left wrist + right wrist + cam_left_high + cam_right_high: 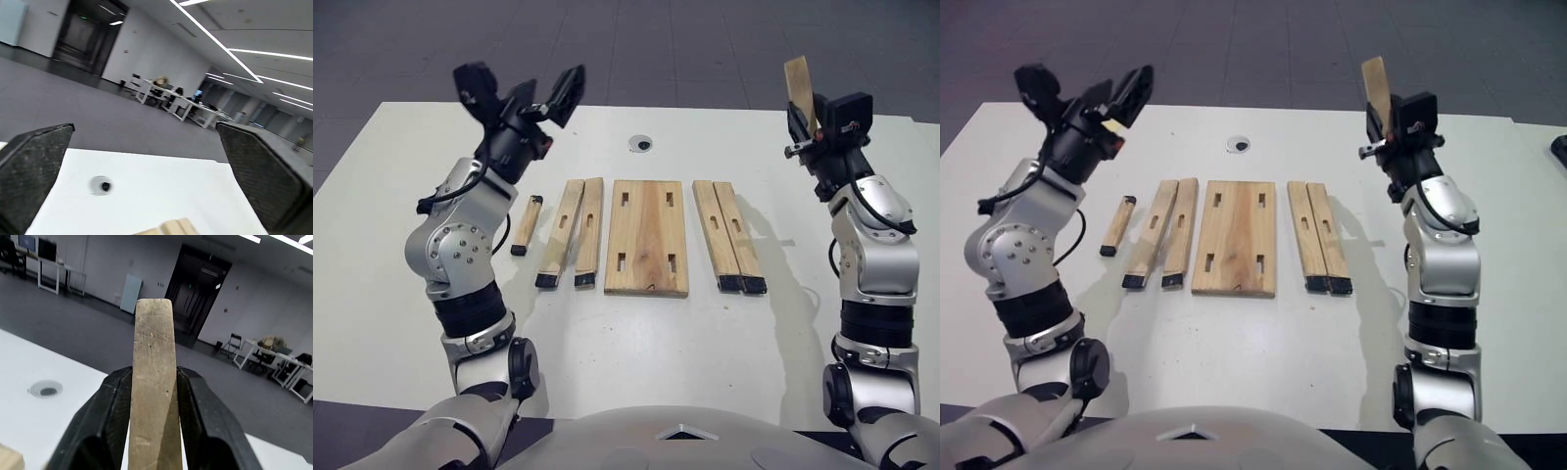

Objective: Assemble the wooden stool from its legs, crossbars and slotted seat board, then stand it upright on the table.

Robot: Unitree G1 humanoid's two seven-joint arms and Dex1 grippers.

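The slotted seat board (647, 236) lies flat mid-table. Left of it rest two long legs (573, 231) and a short crossbar (527, 224); right of it lie two more legs (728, 235), side by side. My right gripper (806, 119) is raised over the table's far right and is shut on a short wooden crossbar (153, 382) that sticks upward between its fingers (100, 423). My left gripper (521, 93) hangs high over the far left of the table, open and empty, its pads (30, 171) spread wide.
A round grommet hole (642, 144) sits in the white table (636, 338) behind the seat board. The near half of the tabletop is bare white surface. Dark floor lies beyond the far edge.
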